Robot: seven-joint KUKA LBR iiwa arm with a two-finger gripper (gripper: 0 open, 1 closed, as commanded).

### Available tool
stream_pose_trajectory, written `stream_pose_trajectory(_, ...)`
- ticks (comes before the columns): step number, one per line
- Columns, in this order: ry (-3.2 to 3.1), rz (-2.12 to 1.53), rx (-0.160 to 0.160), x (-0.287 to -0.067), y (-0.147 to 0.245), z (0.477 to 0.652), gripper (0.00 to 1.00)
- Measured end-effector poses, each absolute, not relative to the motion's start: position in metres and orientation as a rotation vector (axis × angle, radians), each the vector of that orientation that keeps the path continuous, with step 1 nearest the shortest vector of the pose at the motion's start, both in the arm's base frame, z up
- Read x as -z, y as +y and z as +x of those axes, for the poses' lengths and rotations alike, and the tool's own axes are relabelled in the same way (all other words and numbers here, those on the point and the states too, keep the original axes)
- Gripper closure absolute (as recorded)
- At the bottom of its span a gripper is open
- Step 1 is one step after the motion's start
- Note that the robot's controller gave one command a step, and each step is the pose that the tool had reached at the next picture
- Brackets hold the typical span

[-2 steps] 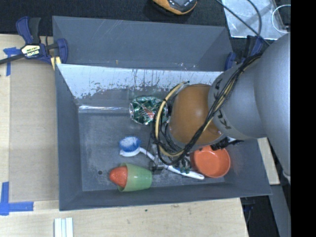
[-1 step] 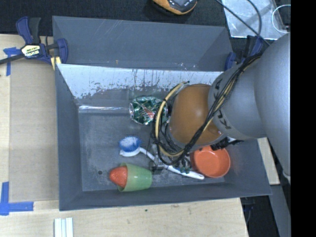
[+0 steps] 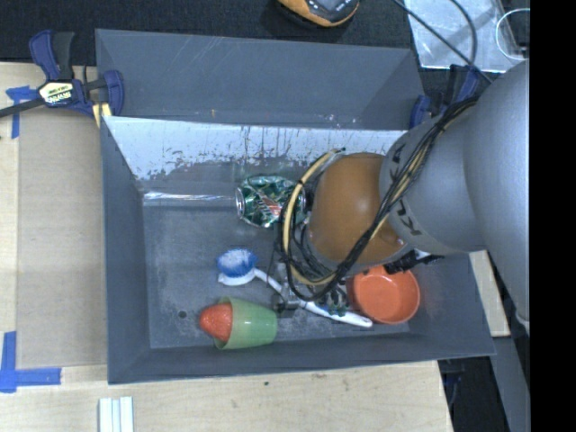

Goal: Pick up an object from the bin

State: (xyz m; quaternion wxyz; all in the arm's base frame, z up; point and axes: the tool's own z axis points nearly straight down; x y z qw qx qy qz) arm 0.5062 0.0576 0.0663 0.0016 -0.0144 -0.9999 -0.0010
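Observation:
My gripper (image 3: 286, 301) reaches down near the bin's front middle, mostly hidden under the arm's cover and cables. Just below it to the left lies a green cup (image 3: 254, 325) on its side, with a red rounded thing (image 3: 214, 320) at its mouth. A white brush with a blue-and-white head (image 3: 237, 264) lies to the left of the gripper. Its handle (image 3: 346, 316) runs right under the gripper. Whether anything is in the gripper is hidden.
An orange bowl (image 3: 389, 298) sits at the front right, partly under the arm. A crushed green can (image 3: 263, 201) lies near the back wall, left of the arm's cover. The arm covers the bin's right side.

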Motion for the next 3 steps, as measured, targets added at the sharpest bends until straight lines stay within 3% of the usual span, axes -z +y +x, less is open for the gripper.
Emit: stream_pose_trajectory(3,-3.133,-0.045,0.002,-0.081,0.057,0.504,1.00)
